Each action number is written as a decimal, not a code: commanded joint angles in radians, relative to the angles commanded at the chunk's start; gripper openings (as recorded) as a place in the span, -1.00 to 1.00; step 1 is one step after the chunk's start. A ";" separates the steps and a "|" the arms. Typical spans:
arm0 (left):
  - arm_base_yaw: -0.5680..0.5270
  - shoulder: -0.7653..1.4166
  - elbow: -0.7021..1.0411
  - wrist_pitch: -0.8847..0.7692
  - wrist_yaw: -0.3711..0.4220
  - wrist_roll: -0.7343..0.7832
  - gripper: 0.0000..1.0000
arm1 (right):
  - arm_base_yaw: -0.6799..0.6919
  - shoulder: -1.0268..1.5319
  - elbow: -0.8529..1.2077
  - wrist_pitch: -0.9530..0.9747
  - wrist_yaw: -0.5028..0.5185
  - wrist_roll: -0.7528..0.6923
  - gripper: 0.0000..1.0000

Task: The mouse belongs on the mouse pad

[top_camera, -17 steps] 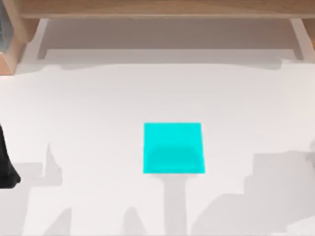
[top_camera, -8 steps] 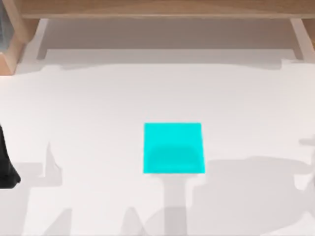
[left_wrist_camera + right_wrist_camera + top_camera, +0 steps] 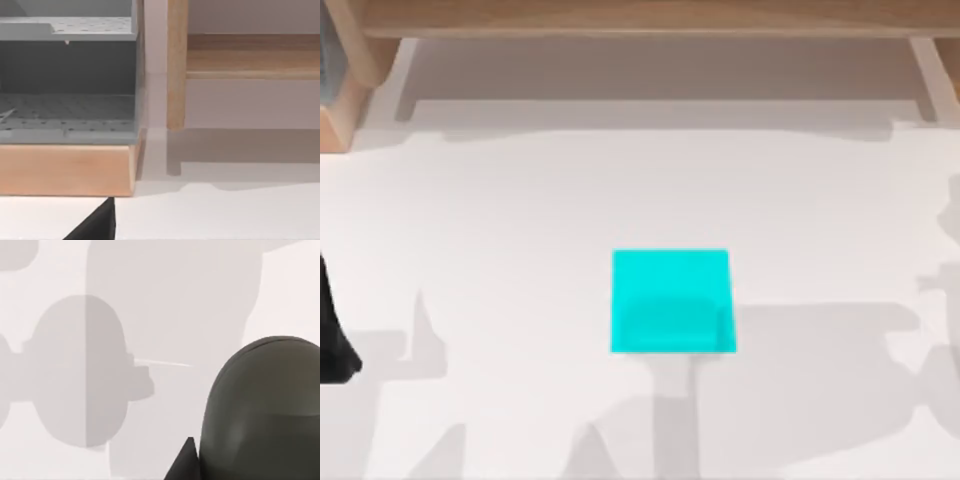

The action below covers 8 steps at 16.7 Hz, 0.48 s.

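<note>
Here, from the top view, we see the mouse pad (image 3: 671,301) lying flat near the middle of the white table (image 3: 520,220), bare on its cyan face, so the placing is not yet done. Our left arm (image 3: 332,330) sits parked at the table's left edge, a dark shape, and we cannot tell how its gripper stands. Broad shadows fall over the table to the right of the pad and touch its right edge.

In the left wrist view we look at a wooden shelf frame (image 3: 176,65) and a grey perforated rack (image 3: 67,75) behind the table.

In the right wrist view the mouse (image 3: 262,410) fills the near corner, close under the camera, above white table. We judge that our right gripper carries it, though we cannot tell the fingers' state. To do this well, we should bring it level over the pad's centre, lower gently, then let go.
</note>
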 joint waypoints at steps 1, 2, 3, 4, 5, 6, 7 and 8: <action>0.000 0.000 0.000 0.000 0.000 0.000 1.00 | 0.022 0.030 0.036 -0.012 0.000 -0.053 -1.00; 0.000 0.000 0.000 0.000 0.000 0.000 1.00 | 0.048 0.064 0.077 -0.026 0.000 -0.116 -1.00; 0.000 0.000 0.000 0.000 0.000 0.000 1.00 | 0.077 0.101 0.121 -0.041 0.001 -0.189 -1.00; 0.000 0.000 0.000 0.000 0.000 0.000 1.00 | 0.109 0.141 0.169 -0.058 0.001 -0.274 -1.00; 0.000 0.000 0.000 0.000 0.000 0.000 1.00 | 0.144 0.184 0.218 -0.075 0.001 -0.369 -1.00; 0.000 0.000 0.000 0.000 0.000 0.000 1.00 | 0.181 0.228 0.268 -0.093 0.001 -0.474 -1.00; 0.000 0.000 0.000 0.000 0.000 0.000 1.00 | 0.221 0.274 0.319 -0.111 0.000 -0.589 -1.00; 0.000 0.000 0.000 0.000 0.000 0.000 1.00 | 0.261 0.319 0.370 -0.129 0.000 -0.712 -1.00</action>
